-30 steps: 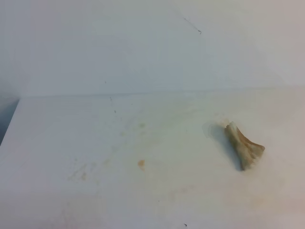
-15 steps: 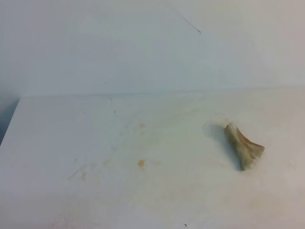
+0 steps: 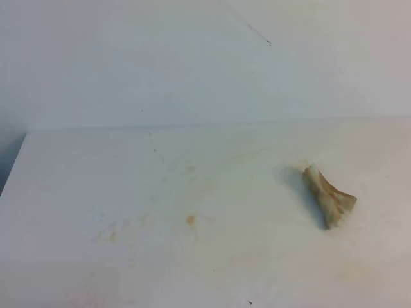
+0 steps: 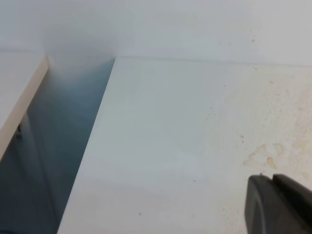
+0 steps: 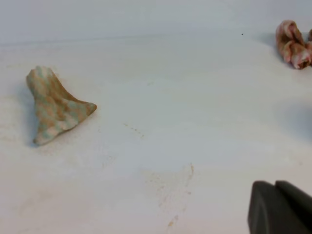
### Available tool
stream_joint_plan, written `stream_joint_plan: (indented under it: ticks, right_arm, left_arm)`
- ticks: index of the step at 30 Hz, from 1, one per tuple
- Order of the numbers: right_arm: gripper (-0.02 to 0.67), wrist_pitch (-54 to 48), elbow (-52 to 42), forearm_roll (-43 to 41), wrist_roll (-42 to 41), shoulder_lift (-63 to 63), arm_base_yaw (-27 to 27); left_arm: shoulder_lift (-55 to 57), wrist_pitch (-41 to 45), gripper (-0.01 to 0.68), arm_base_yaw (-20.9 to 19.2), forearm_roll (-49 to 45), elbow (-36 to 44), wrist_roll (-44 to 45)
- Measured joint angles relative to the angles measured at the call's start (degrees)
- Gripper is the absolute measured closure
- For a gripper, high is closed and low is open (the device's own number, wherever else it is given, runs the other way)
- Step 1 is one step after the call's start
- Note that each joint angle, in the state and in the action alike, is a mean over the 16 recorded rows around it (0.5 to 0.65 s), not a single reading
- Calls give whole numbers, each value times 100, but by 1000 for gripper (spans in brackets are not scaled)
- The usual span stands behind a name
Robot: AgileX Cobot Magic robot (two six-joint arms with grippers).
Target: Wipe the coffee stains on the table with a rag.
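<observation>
Rag point(image 3: 329, 203) lies loose on the bench point(image 3: 270, 269), right side, well apart from the small coffee stain point(image 3: 190, 219). Both jaws pressed together, empty. Spread right jaws, pinch rag's middle firmly.

The white table point(image 3: 77, 192) fills the lower frame, bearing a small orange-brown coffee stain point(image 3: 191, 219) near centre, the crumpled stained rag point(image 3: 328, 196) at right, and in the right wrist view a pinkish wad point(image 5: 292, 43) upper right.
</observation>
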State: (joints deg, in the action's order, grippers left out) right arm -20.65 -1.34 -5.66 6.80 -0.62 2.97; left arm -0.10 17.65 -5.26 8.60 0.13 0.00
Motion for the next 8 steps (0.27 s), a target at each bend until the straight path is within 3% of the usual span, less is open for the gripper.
stream_joint_plan:
  ticks: [8]
  right_arm:
    - [651, -1, 0, 1, -1, 0, 0]
  left_arm:
    - [10, 6, 675, 0, 0, -13, 0]
